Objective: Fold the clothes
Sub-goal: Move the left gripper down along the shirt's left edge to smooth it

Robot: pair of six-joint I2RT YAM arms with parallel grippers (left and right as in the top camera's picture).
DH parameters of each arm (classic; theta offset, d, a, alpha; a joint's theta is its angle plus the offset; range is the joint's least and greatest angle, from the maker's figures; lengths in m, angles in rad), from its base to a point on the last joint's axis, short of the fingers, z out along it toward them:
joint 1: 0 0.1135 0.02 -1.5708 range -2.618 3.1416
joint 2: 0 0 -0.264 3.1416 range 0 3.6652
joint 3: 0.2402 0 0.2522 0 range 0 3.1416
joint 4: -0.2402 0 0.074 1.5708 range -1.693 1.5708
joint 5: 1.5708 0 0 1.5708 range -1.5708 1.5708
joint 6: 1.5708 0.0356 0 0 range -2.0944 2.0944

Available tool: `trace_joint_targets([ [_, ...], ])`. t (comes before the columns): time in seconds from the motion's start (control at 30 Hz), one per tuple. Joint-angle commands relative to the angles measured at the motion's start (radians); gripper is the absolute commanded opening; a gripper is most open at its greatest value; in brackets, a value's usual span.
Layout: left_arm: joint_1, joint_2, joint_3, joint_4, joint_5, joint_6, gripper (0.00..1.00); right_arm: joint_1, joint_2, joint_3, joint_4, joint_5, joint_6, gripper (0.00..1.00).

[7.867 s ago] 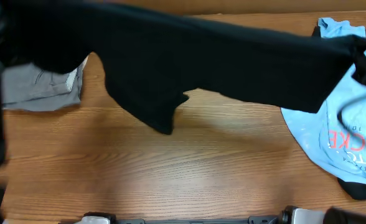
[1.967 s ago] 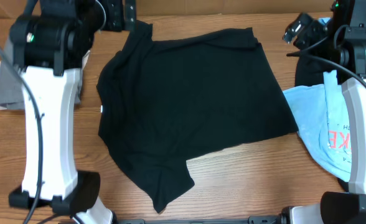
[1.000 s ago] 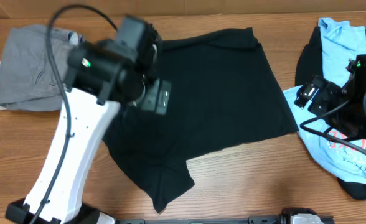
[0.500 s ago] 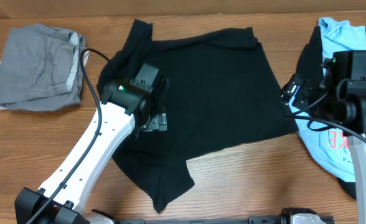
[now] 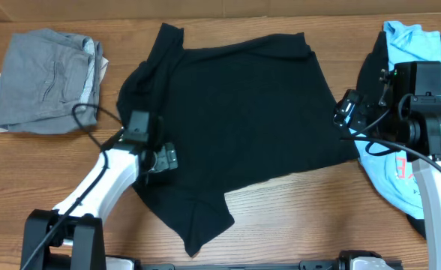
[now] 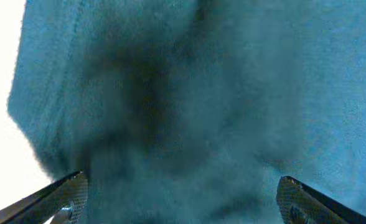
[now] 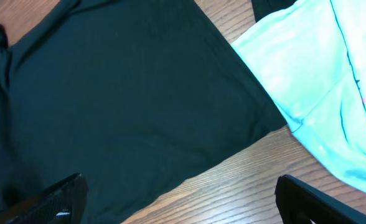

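The plain black short-sleeved fabric T-shirt [image 5: 235,112] is lying spread on the wooden worktop [image 5: 303,217], with the left end effector [image 5: 163,159] over its left side and the right end effector [image 5: 346,114] at its right edge, both gaping empty, seemingly lining up pinches for folding.

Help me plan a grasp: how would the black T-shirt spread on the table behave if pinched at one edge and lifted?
Probably floppy: the black T-shirt lies flat with soft creases, so a lifted edge would likely drape and trail. It looks thin, so likely light. Pushed across the wooden table, it would probably bunch rather than slide whole.
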Motion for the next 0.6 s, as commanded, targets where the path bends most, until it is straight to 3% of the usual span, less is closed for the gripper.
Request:
trace_joint_targets([
  [0.0, 0.03, -0.019, -0.073, 0.074, 0.056, 0.066, 0.98, 0.002, 0.001, -0.002, 0.004, -0.002, 0.004, 1.0],
  [0.23, 0.075, -0.019, -0.149, 0.139, -0.061, 0.075, 1.0, 0.002, 0.001, -0.002, 0.005, -0.002, 0.004, 1.0],
  [0.43, 0.201, -0.019, -0.154, 0.173, -0.102, 0.077, 1.0, 0.002, 0.003, -0.002, 0.005, -0.001, 0.004, 1.0],
  [0.57, 0.273, -0.019, -0.154, 0.264, -0.101, 0.145, 1.0, 0.002, 0.018, -0.002, 0.003, -0.002, 0.004, 1.0],
])
